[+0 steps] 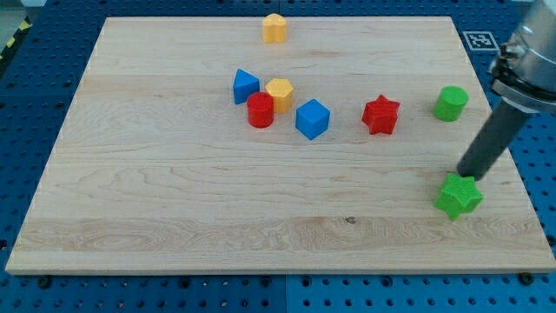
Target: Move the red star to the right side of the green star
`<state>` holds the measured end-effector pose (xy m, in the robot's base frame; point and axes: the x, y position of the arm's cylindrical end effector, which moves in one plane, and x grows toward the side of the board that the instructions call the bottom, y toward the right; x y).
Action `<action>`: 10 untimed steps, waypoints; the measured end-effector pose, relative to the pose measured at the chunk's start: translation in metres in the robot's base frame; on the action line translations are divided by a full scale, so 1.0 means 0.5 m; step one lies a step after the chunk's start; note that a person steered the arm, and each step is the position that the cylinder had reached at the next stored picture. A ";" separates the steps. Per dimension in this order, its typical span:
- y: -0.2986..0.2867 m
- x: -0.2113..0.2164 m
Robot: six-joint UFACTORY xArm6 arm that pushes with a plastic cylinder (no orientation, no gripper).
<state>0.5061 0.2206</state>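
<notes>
At the lower right of the frame, my tip rests against the upper edge of the green star, which lies near the worktop's right edge. No pincer exists on this rod, so nothing is held. Up and to the left, well apart, sits the red star, untouched. I judge the approach is not begun: next, circle behind the red star and push it down past the green star's right.
</notes>
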 end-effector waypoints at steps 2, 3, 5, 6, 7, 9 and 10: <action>-0.175 -0.062; -0.262 -0.115; -0.294 -0.235; -0.285 -0.252; -0.266 -0.251; -0.253 -0.210; -0.238 -0.199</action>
<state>0.4065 0.1015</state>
